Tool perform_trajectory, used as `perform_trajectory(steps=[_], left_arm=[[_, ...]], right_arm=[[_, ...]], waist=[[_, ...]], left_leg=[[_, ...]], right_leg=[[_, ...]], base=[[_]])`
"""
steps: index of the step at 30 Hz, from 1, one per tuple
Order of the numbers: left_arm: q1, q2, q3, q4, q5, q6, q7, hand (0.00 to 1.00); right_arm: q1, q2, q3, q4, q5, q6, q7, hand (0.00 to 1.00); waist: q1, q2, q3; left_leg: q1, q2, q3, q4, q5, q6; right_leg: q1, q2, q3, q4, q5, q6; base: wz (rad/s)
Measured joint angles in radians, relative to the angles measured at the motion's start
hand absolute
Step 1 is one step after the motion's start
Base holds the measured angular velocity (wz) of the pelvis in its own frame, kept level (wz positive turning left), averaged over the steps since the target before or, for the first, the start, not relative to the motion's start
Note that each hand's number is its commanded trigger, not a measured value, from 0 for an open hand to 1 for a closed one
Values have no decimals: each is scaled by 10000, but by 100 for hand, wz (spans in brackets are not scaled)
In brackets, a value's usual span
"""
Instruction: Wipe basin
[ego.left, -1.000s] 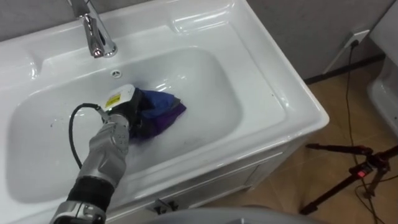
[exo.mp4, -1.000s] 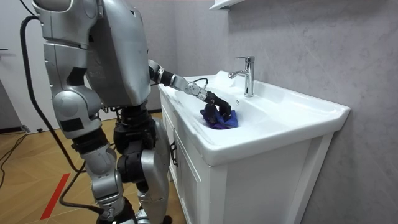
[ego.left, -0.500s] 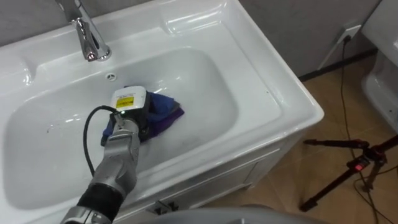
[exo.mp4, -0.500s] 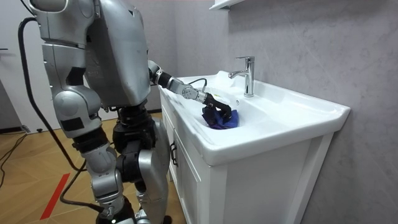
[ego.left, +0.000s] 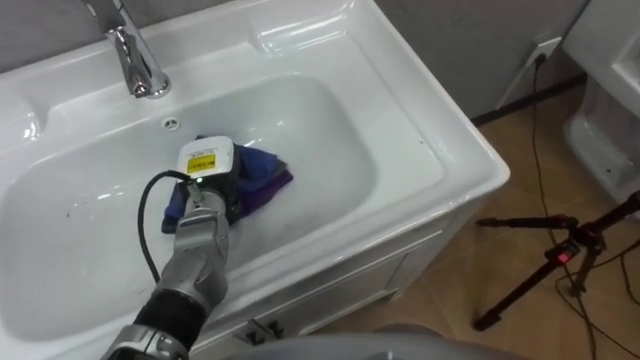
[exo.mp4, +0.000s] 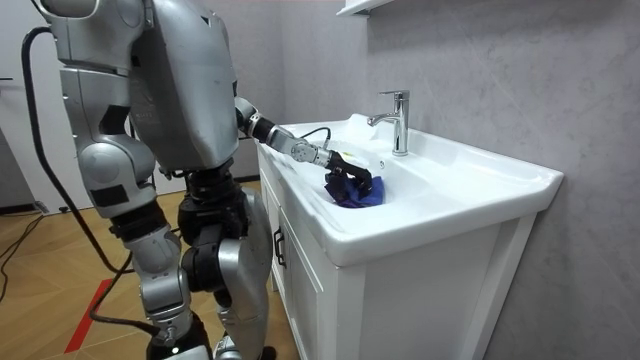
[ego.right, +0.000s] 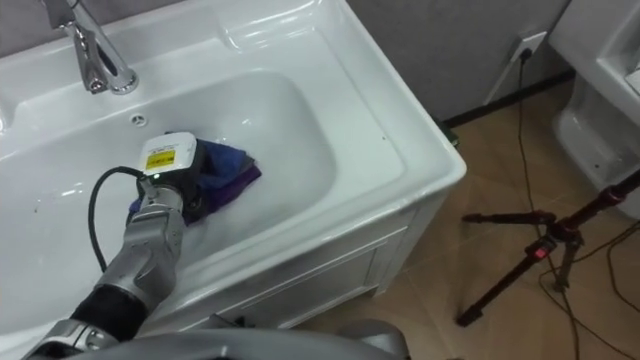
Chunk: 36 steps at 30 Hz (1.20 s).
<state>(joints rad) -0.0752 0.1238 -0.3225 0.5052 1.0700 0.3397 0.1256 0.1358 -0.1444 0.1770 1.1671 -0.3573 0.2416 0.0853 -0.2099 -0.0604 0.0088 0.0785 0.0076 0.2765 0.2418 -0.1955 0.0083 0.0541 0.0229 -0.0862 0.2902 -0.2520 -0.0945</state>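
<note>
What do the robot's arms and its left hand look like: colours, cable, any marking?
The left arm is silver-grey, with a black ribbed section lower down. The left hand has dark fingers and carries a white tag with a yellow label; a black cable loops from it. The right arm is silver-grey too.

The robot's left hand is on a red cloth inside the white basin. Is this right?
No: the left eye view shows the cloth is blue and purple, not red. The left hand is on it inside the white basin.
</note>
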Motion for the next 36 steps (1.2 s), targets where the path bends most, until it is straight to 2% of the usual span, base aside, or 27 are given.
perform_trajectory(steps=[2,6,10,12,17,23,30,33,36], left_arm=[[-134,-41,-150,-2,-2,5,-25,100],[-362,-314,-273,-35,-83,5,-38,100],[-398,-367,-442,-512,-785,12,-244,100],[-400,-382,-431,-746,-1485,12,-293,100],[-459,-381,-408,-1051,-2565,11,-478,100],[-878,-466,-431,-1301,-2535,10,-1171,100],[-976,-543,-425,-1325,-2529,3,-1342,100],[-956,-541,-373,-1310,-2476,-2,-1343,100],[-918,-556,-372,-1309,-2270,-23,-1371,100]], right_arm=[[-13,-10,0,23,4,1,-23,0],[8,0,7,7,37,-2,-36,0],[-14,-3,287,-37,229,-4,-54,0],[-100,1,362,-3,287,-5,24,0],[-131,11,372,12,281,0,73,0],[-75,-4,417,52,251,-16,274,0],[-58,-115,411,274,249,-29,288,0],[-8,-119,387,271,243,-22,375,0],[45,-147,359,183,97,-2,438,0]], waist=[[-66,-7,4],[-100,10,5],[-162,51,6],[-211,135,9],[-354,244,28],[-471,318,54],[-490,416,107],[-429,443,113],[-341,437,107]], left_leg=[[-44,8,0,31,-1,2],[-154,29,4,159,-42,68],[-177,39,51,173,-60,96],[-155,74,204,172,-85,134],[-146,89,213,179,-86,136],[-162,137,212,344,-92,136],[-163,217,220,637,-154,150],[-122,337,224,631,-321,135],[-115,341,251,612,-326,130]], right_leg=[[-1,0,1,-74,60,13],[4,2,-2,-213,142,43],[44,2,-23,-322,179,68],[31,-6,-35,-325,198,60],[28,-4,-61,-313,202,45],[74,5,-55,-299,224,7],[105,54,50,-153,202,-35],[105,170,40,-98,173,-92],[8,174,55,61,142,-122]], base=[[-2],[-1],[0],[-10],[0],[-1],[-4],[-5],[-4]])
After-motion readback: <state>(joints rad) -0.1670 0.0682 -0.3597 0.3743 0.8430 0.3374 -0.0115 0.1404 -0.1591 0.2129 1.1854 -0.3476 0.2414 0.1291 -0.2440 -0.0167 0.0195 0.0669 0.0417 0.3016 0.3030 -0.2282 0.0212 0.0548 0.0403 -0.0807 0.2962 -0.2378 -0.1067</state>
